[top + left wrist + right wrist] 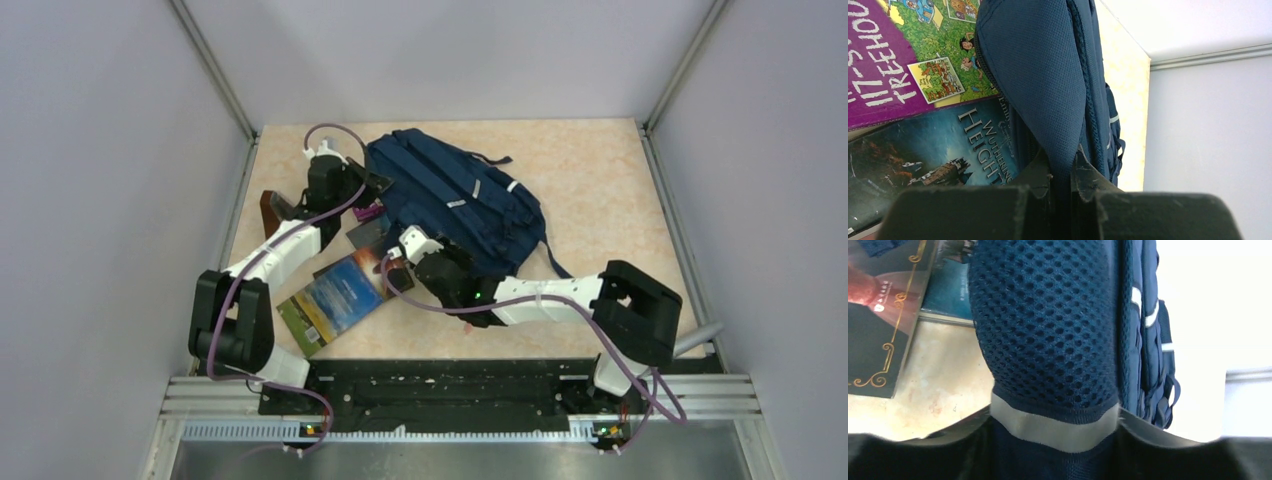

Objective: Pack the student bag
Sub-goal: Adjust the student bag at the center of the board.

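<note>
The student bag (455, 200) is a navy backpack lying in the middle of the table with its grey strips up. My left gripper (357, 186) is at its left edge, shut on a fold of smooth navy fabric (1048, 90); in the left wrist view the gripper (1064, 177) pinches that fold between both fingers. My right gripper (420, 255) is at the bag's near left corner. In the right wrist view it (1055, 440) is closing on a navy mesh panel (1048, 325) edged with a grey strip (1053, 427).
A blue "Wuthering Heights" book (335, 295) lies near the front left of the bag and also shows in the left wrist view (933, 150). A purple "Treehouse" book (893, 65) and a dark gold-ornamented book (883, 315) lie beside it. A brown object (270, 210) sits by the left wall.
</note>
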Motion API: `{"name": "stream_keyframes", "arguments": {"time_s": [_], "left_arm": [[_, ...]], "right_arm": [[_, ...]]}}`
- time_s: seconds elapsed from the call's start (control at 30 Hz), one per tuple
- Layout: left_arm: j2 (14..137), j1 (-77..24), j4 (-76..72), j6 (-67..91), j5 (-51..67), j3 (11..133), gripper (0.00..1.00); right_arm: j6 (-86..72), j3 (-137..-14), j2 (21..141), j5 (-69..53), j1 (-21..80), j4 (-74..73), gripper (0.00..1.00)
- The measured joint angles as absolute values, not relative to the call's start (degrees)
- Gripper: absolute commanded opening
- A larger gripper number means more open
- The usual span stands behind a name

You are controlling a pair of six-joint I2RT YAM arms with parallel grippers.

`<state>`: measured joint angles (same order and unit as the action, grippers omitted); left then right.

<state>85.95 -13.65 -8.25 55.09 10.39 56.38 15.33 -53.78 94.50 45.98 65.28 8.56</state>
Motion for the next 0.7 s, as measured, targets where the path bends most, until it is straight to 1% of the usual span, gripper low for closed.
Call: {"name": "stream_keyframes", "arguments": {"time_s": [0.13,0.27,0.3,0.33,0.47,0.5,0.57,0.7], "left_arm": [[84.82,-13.91,-7.46,53.63,9.63,56.58,0.0],[82.74,-13.96,-5.78,49.3,10.07,58.04,0.0],[82.11,-14.0,-5.3,47.81,10.72,58.74,0.07],[81.41,-14.02,-5.06,46.35,11.4,59.46,0.16],[76.27,-14.0,-5.39,39.99,13.87,60.9,0.72],[74.15,-13.93,-5.32,38.19,14.5,60.93,0.78],[69.76,-13.8,-5.34,34.48,15.33,60.9,0.86],[58.41,-13.8,-5.02,28.82,15.38,60.88,0.9]], "right_arm": [[14.48,-54.19,94.65,48.53,65.32,8.34,0.0],[14.35,-54.94,92.29,48.49,64.66,7.11,0.0],[14.33,-55.09,91.07,48.12,64.49,6.55,0.0],[14.41,-55.42,89.52,47.68,64.27,5.85,0.0],[14.81,-57.39,83.31,44.73,63.07,2.31,0.0],[14.85,-58.15,81.95,43.9,62.61,1.43,0.0],[14.92,-60.34,79.46,41.56,60.51,-1.72,0.0],[14.98,-63.2,76.42,36.23,56.93,-7.79,0.0]]}}
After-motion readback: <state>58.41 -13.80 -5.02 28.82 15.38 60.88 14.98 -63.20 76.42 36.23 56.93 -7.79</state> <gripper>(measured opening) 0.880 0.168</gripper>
